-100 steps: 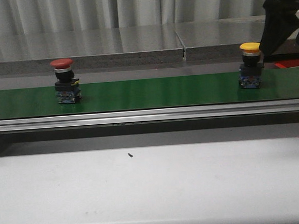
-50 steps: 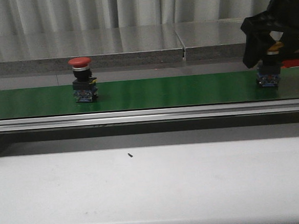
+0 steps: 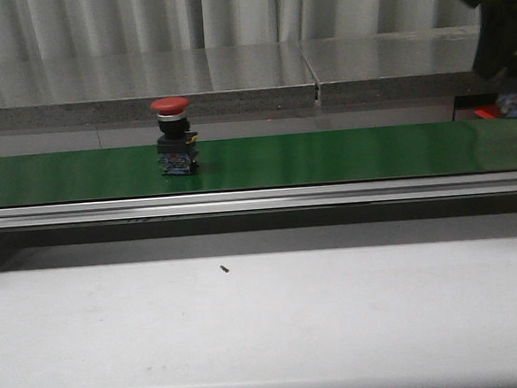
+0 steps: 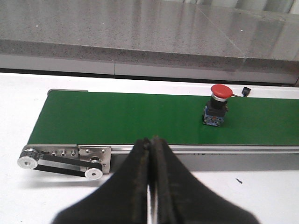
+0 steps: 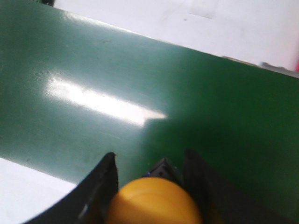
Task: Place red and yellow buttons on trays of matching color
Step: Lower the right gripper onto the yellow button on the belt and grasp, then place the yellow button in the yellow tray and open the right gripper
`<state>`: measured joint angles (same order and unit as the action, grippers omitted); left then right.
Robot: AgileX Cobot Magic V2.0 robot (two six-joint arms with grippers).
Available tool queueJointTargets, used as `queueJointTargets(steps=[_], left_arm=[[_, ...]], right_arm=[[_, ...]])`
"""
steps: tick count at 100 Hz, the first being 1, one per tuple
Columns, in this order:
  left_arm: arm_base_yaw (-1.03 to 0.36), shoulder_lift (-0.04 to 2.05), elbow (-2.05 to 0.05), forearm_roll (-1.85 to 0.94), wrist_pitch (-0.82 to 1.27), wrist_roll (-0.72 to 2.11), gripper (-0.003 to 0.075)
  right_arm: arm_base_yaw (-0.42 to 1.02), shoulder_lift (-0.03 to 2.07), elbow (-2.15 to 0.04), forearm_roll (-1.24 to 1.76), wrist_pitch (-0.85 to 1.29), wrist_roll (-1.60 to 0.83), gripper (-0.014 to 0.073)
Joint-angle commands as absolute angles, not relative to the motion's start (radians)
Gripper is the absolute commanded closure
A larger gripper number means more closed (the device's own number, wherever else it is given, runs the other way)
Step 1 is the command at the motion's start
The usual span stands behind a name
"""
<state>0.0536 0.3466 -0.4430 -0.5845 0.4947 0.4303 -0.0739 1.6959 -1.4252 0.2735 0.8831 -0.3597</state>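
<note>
While the right hand grips the domed yellow plastic button above the long dark green belt, the red-capped push button stands upright left of centre, nearer the clenched, empty left hand.

A long green belt runs across the table, a black speck nearby
</note>
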Motion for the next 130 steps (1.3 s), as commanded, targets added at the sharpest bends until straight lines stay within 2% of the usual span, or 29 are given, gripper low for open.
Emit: queueJointTargets(steps=[1, 38, 57, 86, 130], left_arm=[[0.046, 0.354, -0.469, -0.611, 0.435, 0.429, 0.0739], [0.046, 0.354, -0.469, -0.611, 0.435, 0.429, 0.0739], [0.046, 0.354, -0.469, -0.611, 0.435, 0.429, 0.0739], [0.046, 0.354, -0.469, -0.611, 0.435, 0.429, 0.0739], [0.046, 0.354, -0.469, -0.611, 0.435, 0.429, 0.0739]], right_arm=[[-0.150, 1.590, -1.453, 0.265, 0.919, -0.338, 0.0431], [-0.549, 1.450, -1.299, 0.381, 0.905, -0.337, 0.0431], [-0.674, 1.456, -1.201, 0.407, 0.800, -0.334, 0.0431], [-0.705, 1.484, -1.135, 0.424, 0.669, -0.334, 0.0431], [-0.705, 1.656, -1.134, 0.404, 0.646, -0.335, 0.0431]])
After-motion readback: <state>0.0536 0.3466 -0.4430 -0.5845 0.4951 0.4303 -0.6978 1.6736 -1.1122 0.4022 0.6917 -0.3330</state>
